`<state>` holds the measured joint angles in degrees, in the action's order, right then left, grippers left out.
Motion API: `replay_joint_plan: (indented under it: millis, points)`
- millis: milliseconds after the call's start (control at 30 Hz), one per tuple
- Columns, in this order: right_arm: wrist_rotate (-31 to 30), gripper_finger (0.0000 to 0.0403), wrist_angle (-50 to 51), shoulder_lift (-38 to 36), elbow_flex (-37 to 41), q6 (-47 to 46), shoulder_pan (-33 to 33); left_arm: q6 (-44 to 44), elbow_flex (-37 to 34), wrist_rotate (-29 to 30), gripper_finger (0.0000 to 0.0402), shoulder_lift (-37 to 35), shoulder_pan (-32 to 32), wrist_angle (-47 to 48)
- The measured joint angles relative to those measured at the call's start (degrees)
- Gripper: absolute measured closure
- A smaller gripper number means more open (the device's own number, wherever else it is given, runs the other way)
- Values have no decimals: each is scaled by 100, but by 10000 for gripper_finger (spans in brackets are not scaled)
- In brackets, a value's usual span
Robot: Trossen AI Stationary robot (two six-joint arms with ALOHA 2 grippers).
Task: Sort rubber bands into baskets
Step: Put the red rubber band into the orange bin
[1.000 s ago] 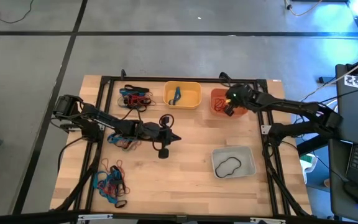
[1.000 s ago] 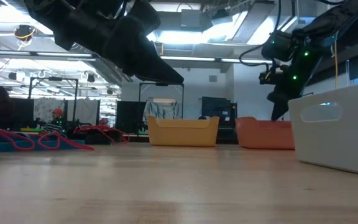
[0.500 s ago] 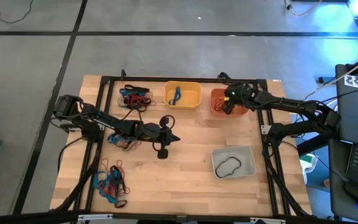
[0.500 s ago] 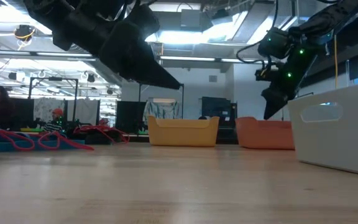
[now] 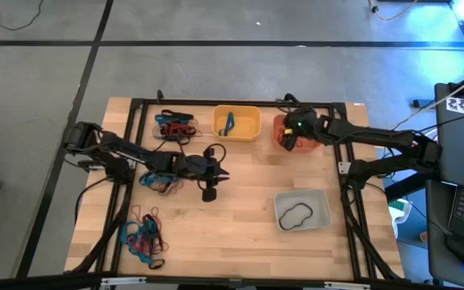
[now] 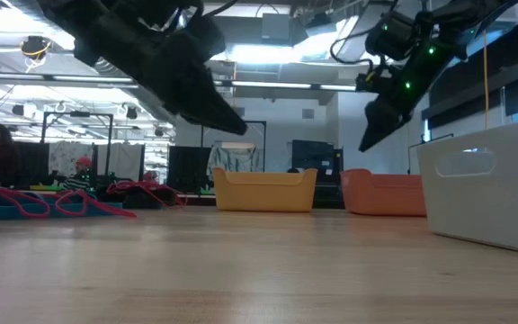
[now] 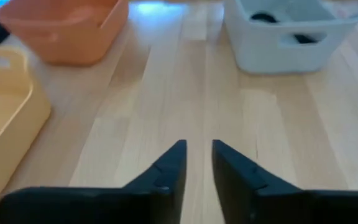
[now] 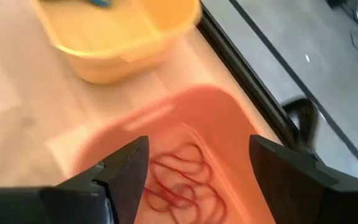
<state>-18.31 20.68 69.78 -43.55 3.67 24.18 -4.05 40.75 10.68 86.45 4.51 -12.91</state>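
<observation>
You are partway through: red bands [image 8: 182,177] are lying in the orange basket [image 5: 287,131], a blue one in the yellow basket [image 5: 237,122], a black one in the grey basket [image 5: 303,209]. Your right gripper [image 8: 194,171] is hovering spread and empty over the orange basket at the desk's far edge; your left gripper [image 7: 196,158] is hanging mid-desk, jaws slightly parted, empty. Three tangled piles [image 5: 175,126] are waiting along the desk's left side.

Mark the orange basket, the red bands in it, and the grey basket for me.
orange basket [image 8: 229,118]: right wrist view, far inner wall.
red bands [image 8: 185,180]: right wrist view, middle of tangle.
grey basket [image 5: 322,211]: high view, right rim.
</observation>
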Motion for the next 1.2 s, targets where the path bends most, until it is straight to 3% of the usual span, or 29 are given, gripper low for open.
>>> replay_joint_plan:
  millis: [267, 500, 900, 1200]
  points:
    - [332, 127, -480, -5, -4, 63, -977, -654, 7, -5, 275, -1021, 50, 2351]
    - [781, 127, -937, -7, -4, 113, -1615, -1148, 2, -2, 274, -897, 64, 3993]
    - [769, 127, -1277, 48, 5, 113, -1816, -1054, 2, 2, 274, -419, 68, 4696]
    - [771, 127, -1386, 479, 16, 113, -1818, -946, -174, 98, 274, -414, -116, 4597]
